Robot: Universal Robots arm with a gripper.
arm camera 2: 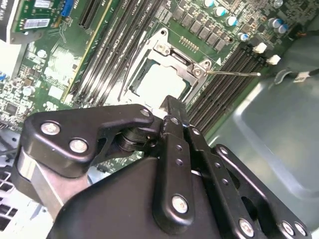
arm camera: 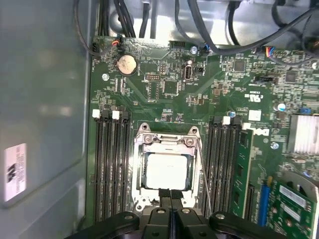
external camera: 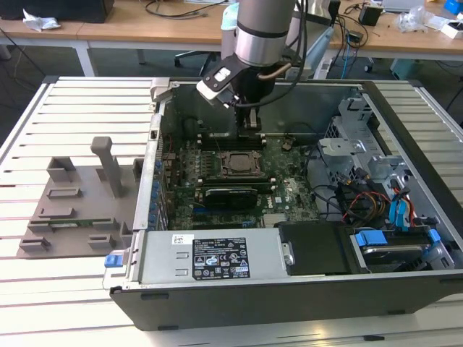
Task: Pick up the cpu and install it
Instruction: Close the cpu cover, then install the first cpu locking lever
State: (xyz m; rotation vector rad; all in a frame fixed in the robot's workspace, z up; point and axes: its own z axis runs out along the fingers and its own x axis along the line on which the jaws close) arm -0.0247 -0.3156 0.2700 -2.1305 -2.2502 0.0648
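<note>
The two black fingers (arm camera: 164, 195) are pressed together with no gap between them and hold nothing, so the gripper (arm camera: 170, 191) is closed and empty, its tips pointing down at one edge of the socket frame (arm camera: 167, 141). Just beyond the tips lies the cpu (arm camera: 167, 171) - its pale silvery top faces up, flat inside the frame's square opening, seen in both wrist views. A thin wire retention lever (arm camera: 204, 174) runs along one side of the frame. Dark memory slots (arm camera: 112, 164) flank the socket on both sides, and a round coin cell (arm camera: 126, 64) sits farther off on the green motherboard (arm camera: 219, 84). In the exterior view the arm reaches down into the open computer case (external camera: 405, 289) - a grey parts fixture (external camera: 79, 195) lies outside it, at the exterior view's left.
</note>
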